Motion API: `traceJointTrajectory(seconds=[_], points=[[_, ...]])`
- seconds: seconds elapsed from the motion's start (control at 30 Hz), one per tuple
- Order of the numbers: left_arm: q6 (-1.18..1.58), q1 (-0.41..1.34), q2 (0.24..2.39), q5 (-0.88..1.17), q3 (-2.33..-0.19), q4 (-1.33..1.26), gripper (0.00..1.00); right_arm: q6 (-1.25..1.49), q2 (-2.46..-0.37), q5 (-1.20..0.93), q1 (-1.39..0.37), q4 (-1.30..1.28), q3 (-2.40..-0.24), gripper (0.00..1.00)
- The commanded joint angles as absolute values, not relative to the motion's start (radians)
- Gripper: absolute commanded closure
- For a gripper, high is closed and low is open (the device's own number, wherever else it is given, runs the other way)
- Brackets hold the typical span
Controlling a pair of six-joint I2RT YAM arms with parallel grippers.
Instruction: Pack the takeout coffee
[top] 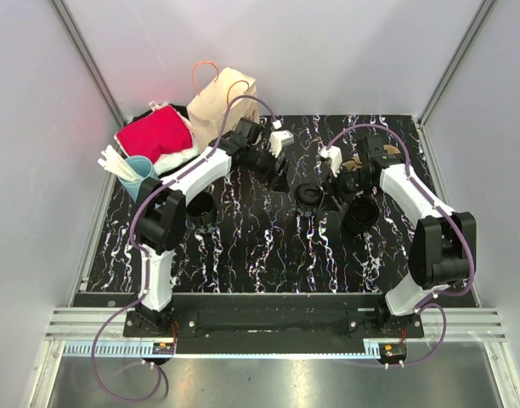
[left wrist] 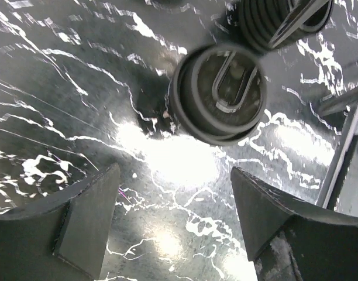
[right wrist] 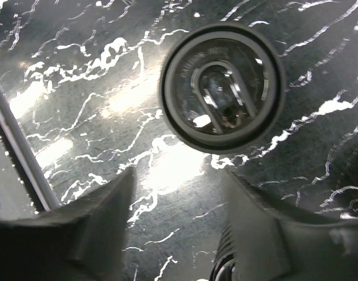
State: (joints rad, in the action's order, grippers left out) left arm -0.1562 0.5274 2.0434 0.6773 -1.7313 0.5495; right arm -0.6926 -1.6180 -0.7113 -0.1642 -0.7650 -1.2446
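A black takeout coffee cup with its lid on [top: 309, 197] stands upright in the middle of the black marbled table [top: 260, 251]. In the left wrist view the lidded cup [left wrist: 219, 93] lies ahead of my left gripper [left wrist: 176, 205], which is open with only table between its fingers. My left gripper [top: 278, 176] hangs just left of the cup. From the right wrist view the same cup [right wrist: 221, 86] sits beyond my open right gripper [right wrist: 176, 199]. My right gripper [top: 336, 192] is close on the cup's right. A brown paper bag [top: 219, 104] stands at the back left.
A ridged black cup [top: 362, 214] stands by the right arm; this ridged cup [right wrist: 240, 266] is right beside the right finger. Another black cup [top: 200, 204] sits near the left arm. Red cloth [top: 154, 136] and a blue cup of stirrers [top: 138, 175] are at the far left.
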Motion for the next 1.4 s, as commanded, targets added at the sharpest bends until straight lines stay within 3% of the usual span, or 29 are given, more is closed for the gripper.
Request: traceJointTrajectory(seconds=[0.0,0.2,0.5,0.7,0.9,1.37], points=[[-0.216,0.509,2.065,0.807,-1.713,0.492,0.2,-0.77,-1.635,-0.764,-0.164,-0.805,-1.252,0.4],[-0.115,0.5,2.131,0.92,-1.74,0.353,0.19,-0.664,-1.629,-0.756,-0.164,-0.758,-1.22,0.49],[-0.003,0.489,2.189,1.057,-1.683,0.059,0.1,-0.574,-1.698,-0.919,-0.155,-0.836,-1.213,0.41],[0.223,0.485,2.284,1.199,-1.695,-0.172,0.09,-0.591,-1.785,-0.948,-0.127,-0.867,-1.206,0.52],[0.293,0.482,2.312,1.2,-1.684,-0.249,0.09,-0.607,-1.767,-0.925,-0.101,-0.884,-1.229,0.39],[0.282,0.482,2.246,1.183,-1.597,-0.222,0.09,-0.457,-1.839,-0.91,-0.106,-0.726,-1.264,0.35]])
